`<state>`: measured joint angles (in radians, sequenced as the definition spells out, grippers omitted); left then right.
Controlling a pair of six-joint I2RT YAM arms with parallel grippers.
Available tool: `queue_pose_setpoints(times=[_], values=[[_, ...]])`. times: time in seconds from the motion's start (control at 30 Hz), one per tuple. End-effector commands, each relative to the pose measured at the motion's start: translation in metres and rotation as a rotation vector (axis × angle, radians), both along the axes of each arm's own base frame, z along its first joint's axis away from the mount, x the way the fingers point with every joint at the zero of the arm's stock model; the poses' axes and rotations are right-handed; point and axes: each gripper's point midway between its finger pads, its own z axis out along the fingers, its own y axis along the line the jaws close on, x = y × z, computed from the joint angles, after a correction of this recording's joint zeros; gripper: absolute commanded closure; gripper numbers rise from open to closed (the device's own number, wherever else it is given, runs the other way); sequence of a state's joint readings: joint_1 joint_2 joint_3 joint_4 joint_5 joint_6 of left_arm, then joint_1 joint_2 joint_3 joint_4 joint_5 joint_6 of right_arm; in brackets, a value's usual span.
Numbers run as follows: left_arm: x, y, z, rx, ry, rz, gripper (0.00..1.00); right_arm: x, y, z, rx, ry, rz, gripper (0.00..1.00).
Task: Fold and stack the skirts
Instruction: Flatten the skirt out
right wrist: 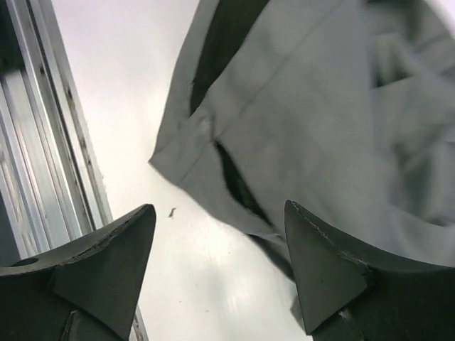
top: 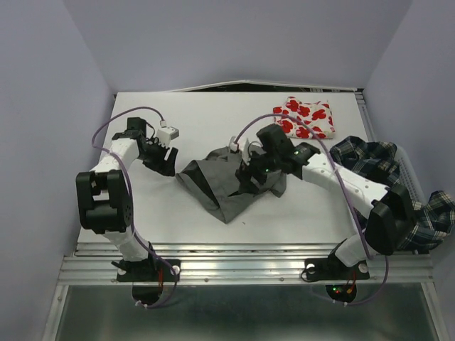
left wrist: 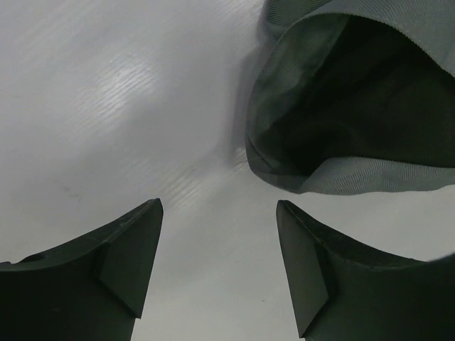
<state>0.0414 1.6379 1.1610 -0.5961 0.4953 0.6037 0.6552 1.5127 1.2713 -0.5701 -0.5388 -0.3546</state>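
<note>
Cloth is lying crumpled in the middle of the bench: the grey skirt is stretching left to right, just right of the left pincer and under the nearer right pincer. Both pincers are standing released, grasping nothing. Three skirts are showing, one of each: the grey one, the red-print skirt folded at the far right, and the plaid skirt hanging at the right edge.

A robot lab cell is being shown. A white table is being boxed in by plain pale walls on three sides. The left arm and right arm are being held on an aluminium rail at the near edge, and purple cables are being run along them. A grey skirt is being presented on the tabletop, and close views are being taken from both wrists.
</note>
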Motion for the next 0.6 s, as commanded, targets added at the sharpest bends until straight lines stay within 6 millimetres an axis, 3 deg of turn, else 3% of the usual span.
queue_pose_setpoints(times=[0.0,0.07,0.1,0.23,0.37,0.57], values=[[0.008,-0.023,0.020,-0.154,-0.013,-0.038,0.24,-0.011,0.008,-0.040,-0.153,-0.177,0.061,0.19],[0.007,-0.023,0.022,-0.181,-0.015,-0.023,0.23,-0.024,0.020,-0.050,-0.187,-0.272,0.100,0.16],[0.007,-0.023,0.025,-0.193,-0.021,-0.016,0.21,-0.019,0.019,-0.059,-0.223,-0.346,0.094,0.16],[0.007,-0.014,0.033,-0.177,-0.044,0.016,0.18,-0.025,0.041,-0.062,-0.238,-0.512,0.181,0.15],[0.004,-0.004,0.039,-0.165,-0.053,0.050,0.15,-0.024,0.056,-0.074,-0.256,-0.573,0.276,0.14],[0.003,0.016,0.048,-0.158,-0.071,0.103,0.13,-0.045,0.064,-0.121,-0.293,-0.550,0.442,0.14]])
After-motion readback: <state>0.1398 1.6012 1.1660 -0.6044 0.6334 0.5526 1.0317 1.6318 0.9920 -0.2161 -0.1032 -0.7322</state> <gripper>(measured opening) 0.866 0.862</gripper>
